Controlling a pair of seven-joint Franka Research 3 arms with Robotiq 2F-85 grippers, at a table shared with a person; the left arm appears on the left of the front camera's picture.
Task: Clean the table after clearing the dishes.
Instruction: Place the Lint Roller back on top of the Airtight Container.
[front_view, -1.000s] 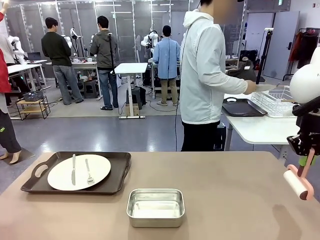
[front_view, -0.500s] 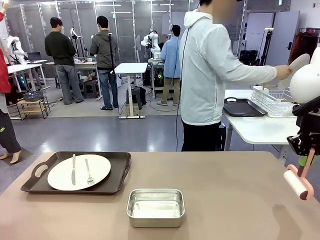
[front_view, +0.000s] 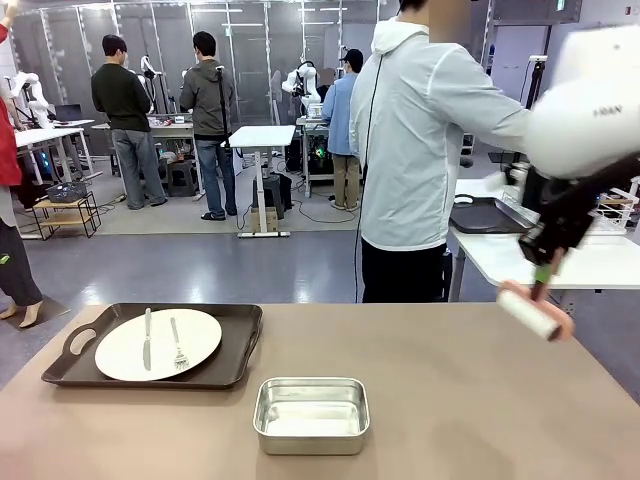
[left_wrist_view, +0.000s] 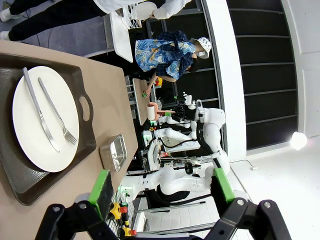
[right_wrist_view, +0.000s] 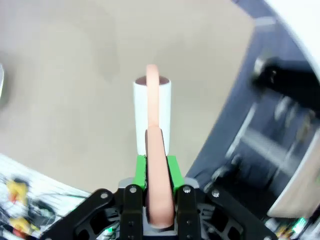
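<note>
Table (front_view: 480, 400), tray (front_view: 246, 330) holding plate (front_view: 205, 335), knife (front_view: 147, 340), fork (front_view: 177, 346), steel pan (front_view: 310, 443) near, left jaws apart, right jaws clamping roller (front_view: 530, 312)

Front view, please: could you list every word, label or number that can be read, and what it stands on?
Small dark print on the right arm's white casing: too blurred to read.
No readable text on the plate, tray, steel pan or roller.

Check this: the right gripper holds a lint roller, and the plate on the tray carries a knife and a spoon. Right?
No. The front view shows a fork, not a spoon, beside the knife on the plate on the tray. The right gripper does hold the lint roller.
</note>
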